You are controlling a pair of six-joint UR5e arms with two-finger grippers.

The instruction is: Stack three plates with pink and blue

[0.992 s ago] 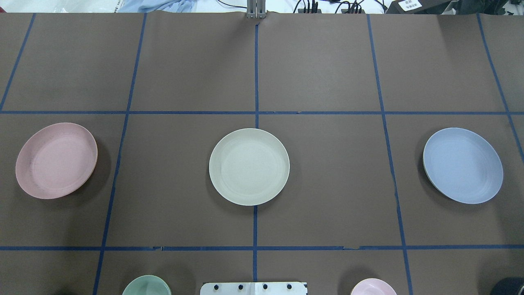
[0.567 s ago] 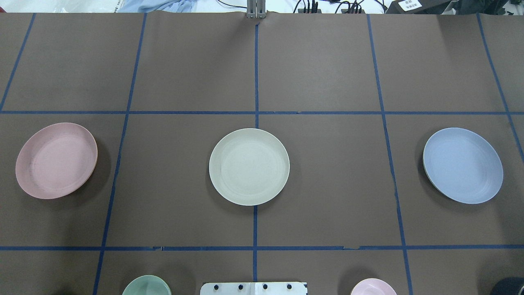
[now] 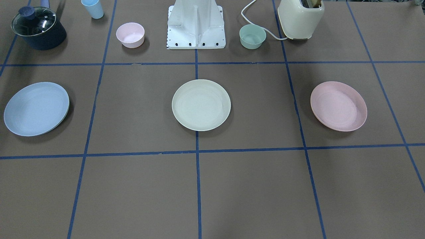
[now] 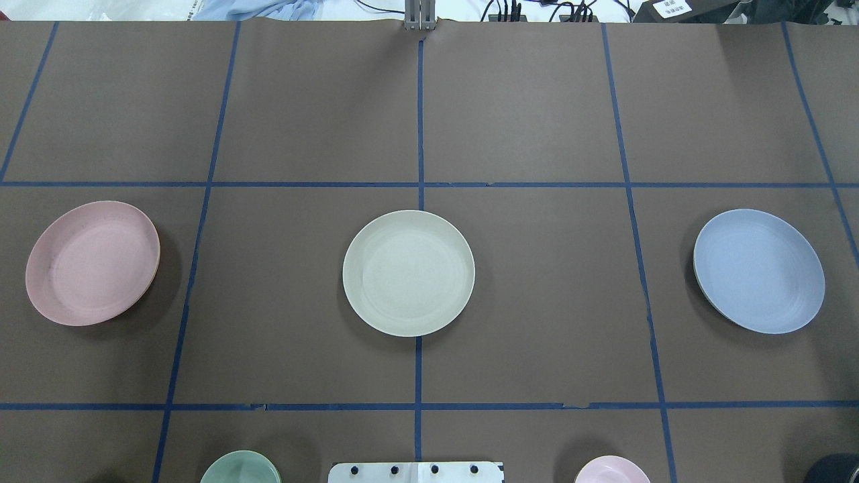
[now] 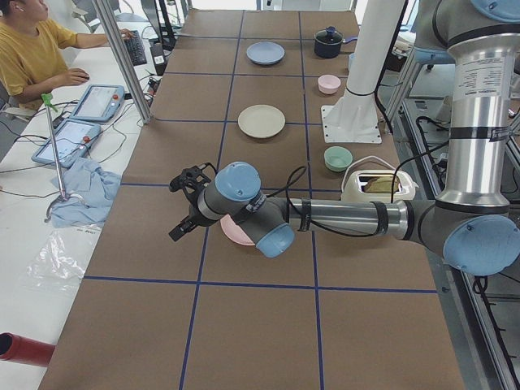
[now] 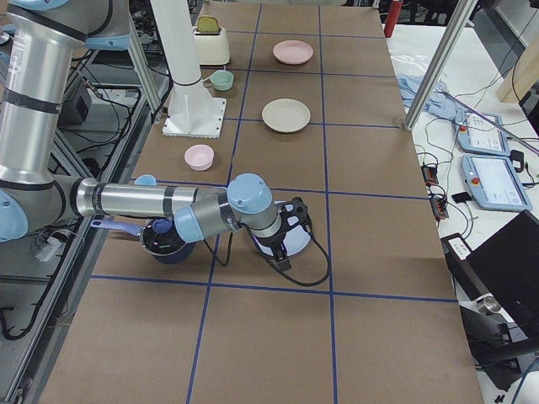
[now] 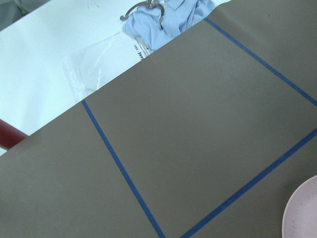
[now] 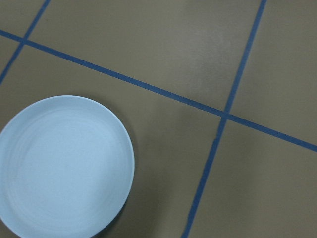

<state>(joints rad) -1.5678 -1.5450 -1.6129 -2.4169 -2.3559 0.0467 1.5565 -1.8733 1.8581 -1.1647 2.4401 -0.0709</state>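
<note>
Three plates lie apart in a row on the brown table. The cream-white plate (image 4: 408, 272) is in the middle (image 3: 201, 105). The pale pink plate (image 4: 92, 263) lies on my left (image 3: 338, 106). The light blue plate (image 4: 758, 270) lies on my right (image 3: 36, 109). My left gripper (image 5: 180, 207) shows only in the exterior left view, above the table beside the pink plate (image 5: 236, 231). My right gripper (image 6: 292, 220) shows only in the exterior right view, over the blue plate (image 6: 299, 244). Both are open. The blue plate fills the right wrist view's lower left (image 8: 64, 163).
Near the robot's base (image 3: 196, 25) stand a small pink bowl (image 3: 130, 34), a green bowl (image 3: 252, 36), a cream toaster (image 3: 300, 18), a lidded dark pot (image 3: 38, 27) and a light blue cup (image 3: 93, 9). Blue tape lines grid the table. A person (image 5: 32, 49) sits beyond its far edge.
</note>
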